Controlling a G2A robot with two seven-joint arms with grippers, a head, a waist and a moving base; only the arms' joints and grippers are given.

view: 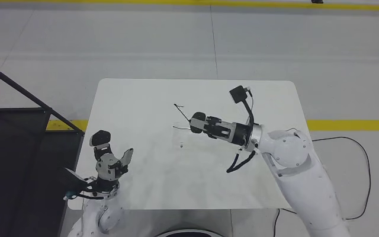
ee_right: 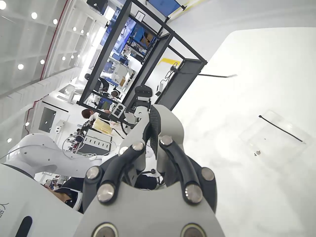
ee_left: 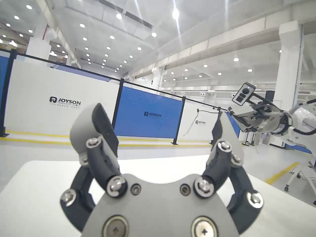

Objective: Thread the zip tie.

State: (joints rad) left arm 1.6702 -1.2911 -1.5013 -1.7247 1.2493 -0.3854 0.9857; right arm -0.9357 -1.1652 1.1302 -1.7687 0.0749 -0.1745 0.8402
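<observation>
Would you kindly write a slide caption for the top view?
Right gripper holds a black zip tie over the white table; left gripper open.

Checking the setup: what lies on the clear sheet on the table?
A black zip tie lies across the clear sheet, plus a small dark speck. The white table shows through; nothing seems hidden.

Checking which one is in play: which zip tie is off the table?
The tie pinched in the right claw, sticking out in the air. The other tie lies flat on the table.
</observation>
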